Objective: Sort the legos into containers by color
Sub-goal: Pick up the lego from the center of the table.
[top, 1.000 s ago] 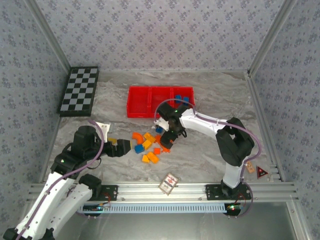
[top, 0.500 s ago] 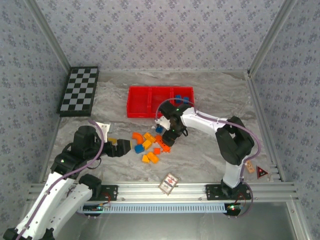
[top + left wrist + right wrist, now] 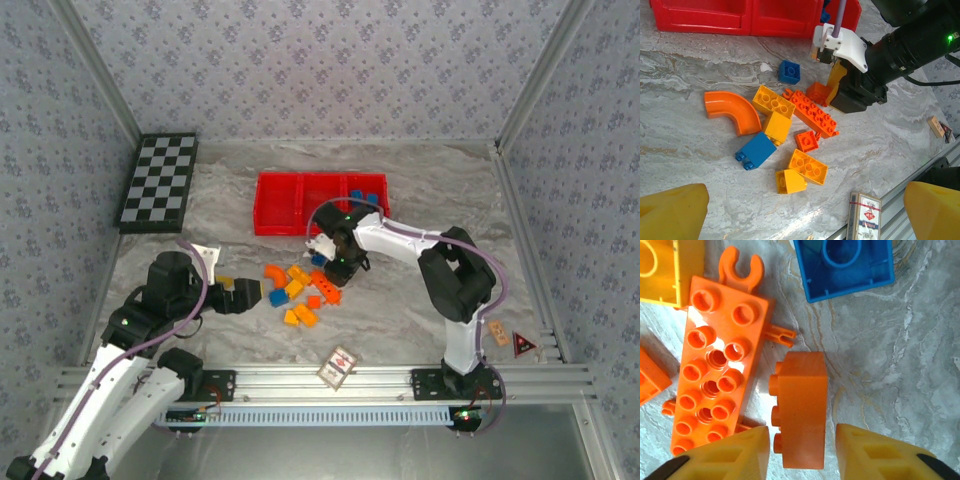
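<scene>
Several legos (image 3: 300, 288) lie loose on the marble table in front of the red tray (image 3: 275, 228). In the right wrist view my right gripper (image 3: 802, 460) is open and straddles a red-orange brick (image 3: 801, 405) lying on its side, with a gap on each side. A long red-orange plate (image 3: 720, 365) lies left of it and a blue brick (image 3: 842, 265) beyond. The top view has the right gripper (image 3: 338, 268) at the pile's right edge. My left gripper (image 3: 256, 293) is open at the pile's left, holding nothing. Blue bricks (image 3: 368, 196) lie in the tray's right compartment.
A card deck (image 3: 338, 365) lies near the front rail. The checkerboard (image 3: 158, 182) sits at the far left. In the left wrist view a curved orange piece (image 3: 732, 111), yellow bricks (image 3: 774, 102) and a blue brick (image 3: 756, 150) crowd the pile.
The right gripper has shifted slightly down and left over the pile, and its elbow has swung left. The left arm has stayed still.
</scene>
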